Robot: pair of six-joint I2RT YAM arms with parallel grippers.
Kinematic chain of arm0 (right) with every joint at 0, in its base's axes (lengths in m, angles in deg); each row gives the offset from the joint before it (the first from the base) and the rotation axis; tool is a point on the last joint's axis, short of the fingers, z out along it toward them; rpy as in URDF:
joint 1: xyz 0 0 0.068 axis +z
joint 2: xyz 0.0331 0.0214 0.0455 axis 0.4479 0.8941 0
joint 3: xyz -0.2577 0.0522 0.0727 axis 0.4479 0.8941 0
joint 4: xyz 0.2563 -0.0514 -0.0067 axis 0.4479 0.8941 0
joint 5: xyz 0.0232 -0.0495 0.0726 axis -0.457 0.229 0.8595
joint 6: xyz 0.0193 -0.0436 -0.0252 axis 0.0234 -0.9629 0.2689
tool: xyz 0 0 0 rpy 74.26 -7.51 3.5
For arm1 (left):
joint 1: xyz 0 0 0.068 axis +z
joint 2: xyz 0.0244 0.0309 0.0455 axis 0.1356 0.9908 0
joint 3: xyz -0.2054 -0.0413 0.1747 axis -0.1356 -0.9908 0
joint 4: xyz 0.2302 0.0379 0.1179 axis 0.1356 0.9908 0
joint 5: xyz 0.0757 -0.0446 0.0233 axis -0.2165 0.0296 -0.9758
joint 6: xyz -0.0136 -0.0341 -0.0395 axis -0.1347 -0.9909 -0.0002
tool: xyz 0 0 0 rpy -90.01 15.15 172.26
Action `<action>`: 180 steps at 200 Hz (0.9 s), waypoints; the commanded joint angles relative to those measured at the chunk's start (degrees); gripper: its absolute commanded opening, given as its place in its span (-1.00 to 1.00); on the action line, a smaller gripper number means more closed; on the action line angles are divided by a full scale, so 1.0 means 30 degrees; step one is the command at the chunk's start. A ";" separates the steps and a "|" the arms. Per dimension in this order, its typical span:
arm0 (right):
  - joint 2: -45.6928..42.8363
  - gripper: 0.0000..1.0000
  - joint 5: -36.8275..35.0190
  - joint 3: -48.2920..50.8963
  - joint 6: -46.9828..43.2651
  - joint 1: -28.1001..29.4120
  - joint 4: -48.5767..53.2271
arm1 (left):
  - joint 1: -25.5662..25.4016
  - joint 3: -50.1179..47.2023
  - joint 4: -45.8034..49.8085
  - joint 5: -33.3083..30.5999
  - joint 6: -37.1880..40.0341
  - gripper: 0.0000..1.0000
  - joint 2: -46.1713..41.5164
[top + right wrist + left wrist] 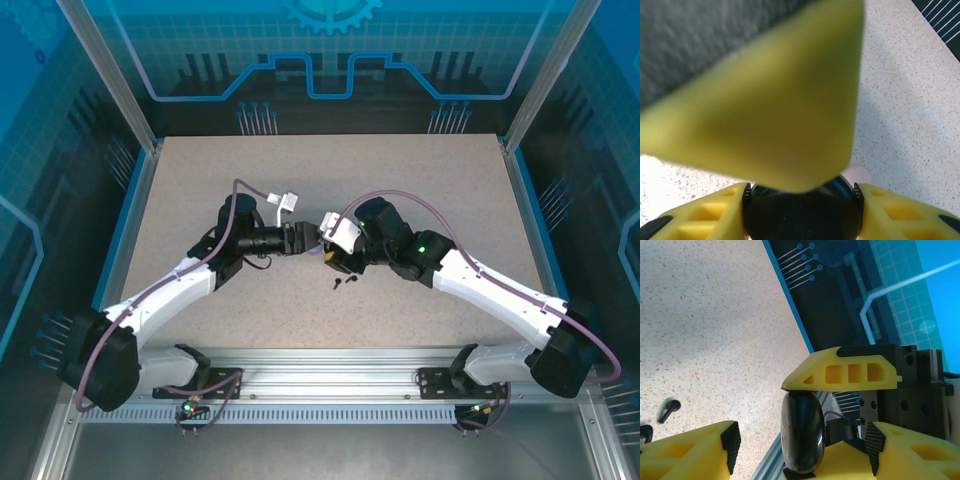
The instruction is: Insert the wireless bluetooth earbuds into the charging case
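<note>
Between right fingers (715,217): black case (800,215), gripped. Flanking case: left fingers (695,450), spread, not touching. Beside those: black earbuds (669,410) on desk (715,340).

The top external camera looks steeply down from above and behind the arm bases (100,360) onto the table (200,170). Each wrist camera faces forward along its own fingers (690,450), very near the shared black charging case (802,432).
</note>
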 commanded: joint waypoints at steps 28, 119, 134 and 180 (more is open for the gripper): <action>-0.0604 -0.02 0.0786 0.0045 -0.0006 -0.0334 -0.1224 | -0.0761 0.1340 -0.0803 0.1728 -0.0223 0.27 0.1454; -0.0600 -0.02 0.1170 0.0134 -0.0434 -0.1298 -0.1082 | -0.1126 0.2323 0.0918 0.2954 0.0829 -0.21 0.2170; -0.0497 -0.02 0.1162 0.0117 -0.0576 -0.1394 -0.0964 | -0.1129 0.2391 0.1115 0.3042 0.0954 -0.32 0.2133; -0.0406 0.13 0.1923 -0.0300 -0.0355 -0.1924 0.0119 | -0.1160 0.2515 0.1390 0.2731 0.1544 -0.61 0.1837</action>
